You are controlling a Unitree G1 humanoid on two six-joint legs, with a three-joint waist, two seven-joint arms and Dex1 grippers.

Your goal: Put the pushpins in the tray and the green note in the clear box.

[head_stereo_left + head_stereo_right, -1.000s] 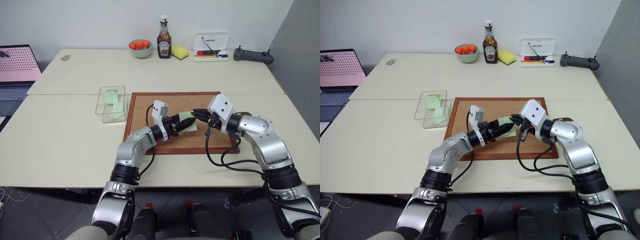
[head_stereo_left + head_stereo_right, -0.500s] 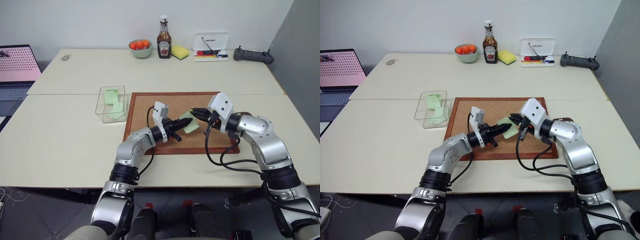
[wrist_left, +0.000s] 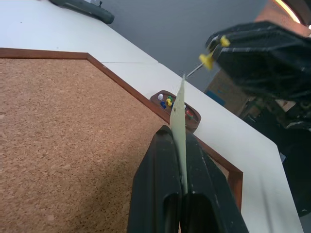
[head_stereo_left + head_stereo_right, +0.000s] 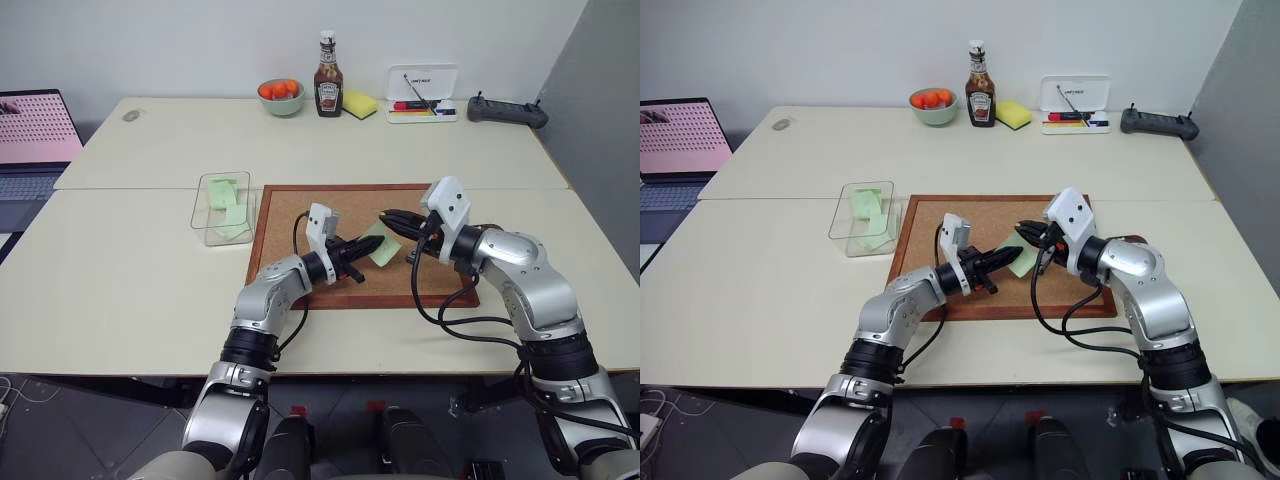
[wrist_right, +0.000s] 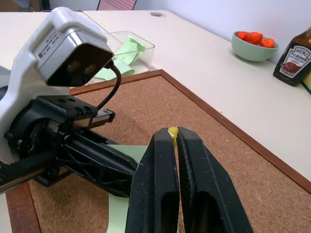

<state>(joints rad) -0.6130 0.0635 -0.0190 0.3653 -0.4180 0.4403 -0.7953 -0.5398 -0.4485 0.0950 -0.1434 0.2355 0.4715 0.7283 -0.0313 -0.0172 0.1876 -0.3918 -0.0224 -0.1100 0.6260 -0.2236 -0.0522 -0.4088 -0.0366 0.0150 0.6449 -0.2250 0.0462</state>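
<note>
Left arm: reaches forward, bent at the elbow, forearm angled inward to the right.
Left gripper (image 4: 366, 258): level, jaws closed on the edge of the note (image 4: 383, 246).
Right arm: elbow out to the right, forearm angled inward to the left.
Right gripper (image 4: 389, 218): level, facing the left gripper, jaws pinched on a yellow pin (image 5: 172, 132).

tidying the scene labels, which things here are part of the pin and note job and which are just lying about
Job:
- pale green paper note, in left gripper
- yellow-headed pushpin, in right gripper
- small round reddish-brown tray
- clear plastic box

Lying about:
- ketchup bottle
- green bowl of tomatoes
- yellow sponge
- white pen tray
- laptop
- black controller
</note>
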